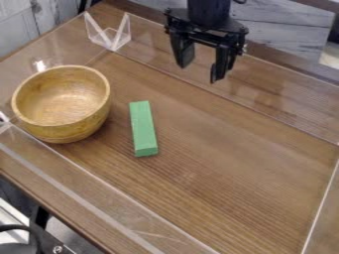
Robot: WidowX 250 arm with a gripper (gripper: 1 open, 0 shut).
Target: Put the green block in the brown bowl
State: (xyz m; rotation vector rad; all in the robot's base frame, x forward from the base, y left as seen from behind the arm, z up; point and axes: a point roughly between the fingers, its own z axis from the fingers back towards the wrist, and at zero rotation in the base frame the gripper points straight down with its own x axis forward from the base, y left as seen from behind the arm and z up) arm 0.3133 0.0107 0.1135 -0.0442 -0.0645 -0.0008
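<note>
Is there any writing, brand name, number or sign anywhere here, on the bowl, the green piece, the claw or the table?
None can be read.
Brown bowl: bare wood grain, no marking.
Green block: plain green, no print.
Claw: dark, no label that shows at this size.
Table: wood grain only.

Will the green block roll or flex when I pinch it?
Probably neither: the green block lies flat on the table with squared faces, so it should slide rather than roll. It looks solid, likely stiff. Its smooth sides might slip in the open pincer.
</note>
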